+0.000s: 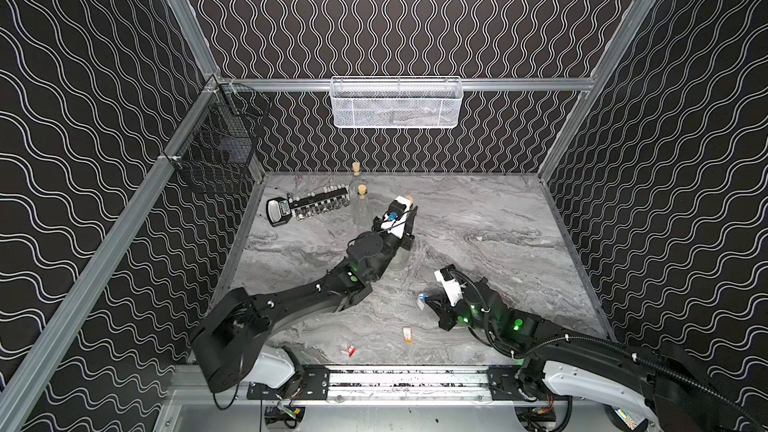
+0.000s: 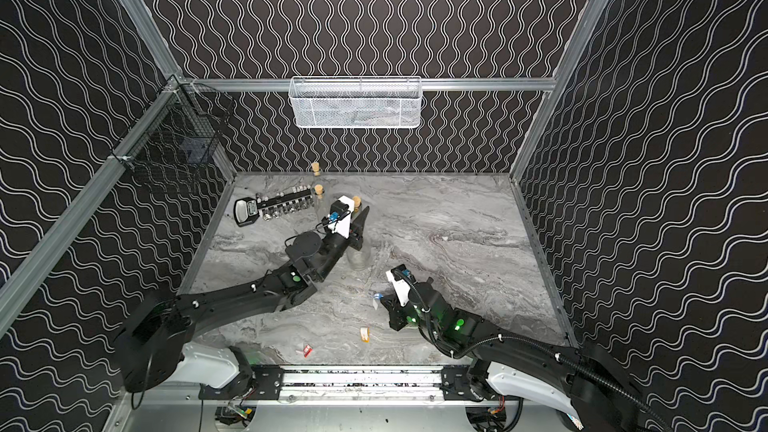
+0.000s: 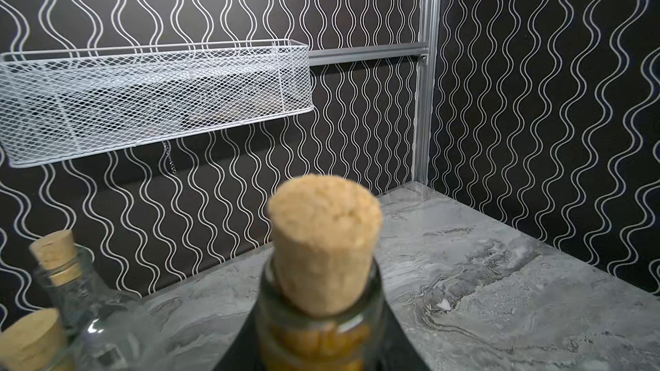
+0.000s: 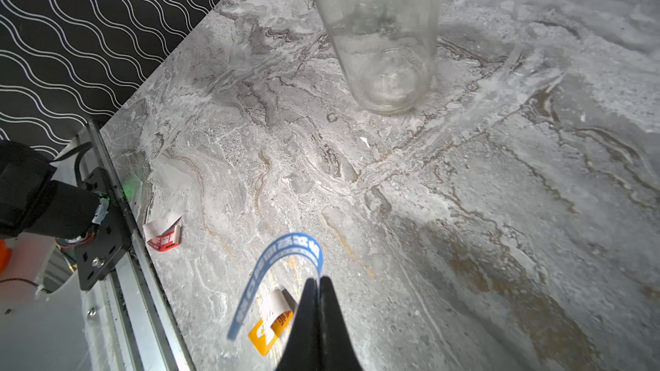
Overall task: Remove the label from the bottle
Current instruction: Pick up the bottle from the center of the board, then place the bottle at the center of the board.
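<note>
Left tool [image 1: 407,228] clamped on the bottle [image 4: 382,41] — right tool [image 4: 319,283] pinching the blue label [image 4: 285,244] — corked bottles [image 1: 360,211] beside.

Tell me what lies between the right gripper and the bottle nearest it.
Only bare tabletop, save a tiny white fleck, separates the right gripper from the bottle; the right wrist view shows it.
</note>
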Robot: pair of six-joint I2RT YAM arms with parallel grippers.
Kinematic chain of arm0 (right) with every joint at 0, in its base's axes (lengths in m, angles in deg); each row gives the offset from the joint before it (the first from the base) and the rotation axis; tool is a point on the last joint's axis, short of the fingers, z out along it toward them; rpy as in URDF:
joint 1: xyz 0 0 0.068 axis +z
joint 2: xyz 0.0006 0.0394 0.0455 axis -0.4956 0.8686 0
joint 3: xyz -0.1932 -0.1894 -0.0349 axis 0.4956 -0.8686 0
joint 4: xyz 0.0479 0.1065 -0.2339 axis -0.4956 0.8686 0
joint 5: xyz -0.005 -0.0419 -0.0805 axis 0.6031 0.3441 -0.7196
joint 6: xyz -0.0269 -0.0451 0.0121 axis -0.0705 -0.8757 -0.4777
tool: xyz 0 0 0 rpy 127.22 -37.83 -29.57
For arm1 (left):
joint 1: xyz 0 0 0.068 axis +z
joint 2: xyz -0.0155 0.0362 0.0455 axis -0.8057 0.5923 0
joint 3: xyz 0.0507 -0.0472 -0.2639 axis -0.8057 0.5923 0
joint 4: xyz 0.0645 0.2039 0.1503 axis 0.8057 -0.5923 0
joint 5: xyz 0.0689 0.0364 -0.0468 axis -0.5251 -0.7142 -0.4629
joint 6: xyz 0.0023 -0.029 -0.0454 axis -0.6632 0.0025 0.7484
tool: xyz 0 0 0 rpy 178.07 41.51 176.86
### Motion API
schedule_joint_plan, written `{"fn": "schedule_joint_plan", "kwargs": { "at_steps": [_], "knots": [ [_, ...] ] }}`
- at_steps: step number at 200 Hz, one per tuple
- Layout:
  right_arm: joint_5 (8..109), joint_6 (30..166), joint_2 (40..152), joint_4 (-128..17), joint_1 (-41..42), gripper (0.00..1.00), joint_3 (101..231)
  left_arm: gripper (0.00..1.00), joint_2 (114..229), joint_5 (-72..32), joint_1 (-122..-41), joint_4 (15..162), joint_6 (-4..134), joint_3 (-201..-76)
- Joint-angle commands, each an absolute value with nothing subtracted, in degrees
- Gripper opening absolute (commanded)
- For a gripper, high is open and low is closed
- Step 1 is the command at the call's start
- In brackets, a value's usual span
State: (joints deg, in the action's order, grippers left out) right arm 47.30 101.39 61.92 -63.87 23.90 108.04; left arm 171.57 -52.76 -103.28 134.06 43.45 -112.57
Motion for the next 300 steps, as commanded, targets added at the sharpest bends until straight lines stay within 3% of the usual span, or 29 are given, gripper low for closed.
{"fn": "schedule_joint_plan", "kwargs": {
  "at_steps": [1, 100, 133, 149, 176, 193, 217, 267, 300],
  "knots": [
    [47.8, 103.4, 61.0, -63.1, 23.1, 0.0, 107.5, 0.0, 174.1, -52.3, -103.1, 142.1, 43.1, -114.6],
    [49.6, 102.8, 59.7, -62.9, 20.0, 0.0, 106.6, 0.0, 179.3, -53.6, -101.4, 144.3, 45.3, -114.8],
    [49.9, 102.8, 60.1, -63.1, 19.5, 0.0, 106.8, 0.04, 179.2, -54.2, -101.3, 144.7, 45.2, -113.9],
    [50.1, 102.8, 60.3, -63.1, 19.4, 0.0, 106.9, 0.14, 179.1, -54.6, -101.3, 144.7, 44.9, -113.6],
    [50.5, 102.9, 60.7, -63.2, 19.4, 0.0, 107.0, 0.49, 178.5, -55.1, -101.3, 144.5, 44.4, -113.2],
    [50.7, 103.1, 60.9, -63.2, 19.3, 0.0, 107.0, 0.63, 178.0, -55.1, -101.4, 144.2, 43.6, -113.1],
    [51.2, 103.1, 61.1, -63.1, 19.3, 0.0, 107.2, 0.72, 177.1, -55.0, -101.3, 143.7, 42.4, -113.2],
    [51.8, 103.1, 60.7, -61.2, 18.8, 0.0, 107.8, 0.82, 175.6, -53.9, -100.9, 141.6, 40.7, -114.1],
    [52.3, 103.6, 60.4, -58.3, 18.2, 0.0, 108.8, 0.95, 172.0, -54.2, -100.8, 139.6, 38.9, -114.5]
  ]
}}
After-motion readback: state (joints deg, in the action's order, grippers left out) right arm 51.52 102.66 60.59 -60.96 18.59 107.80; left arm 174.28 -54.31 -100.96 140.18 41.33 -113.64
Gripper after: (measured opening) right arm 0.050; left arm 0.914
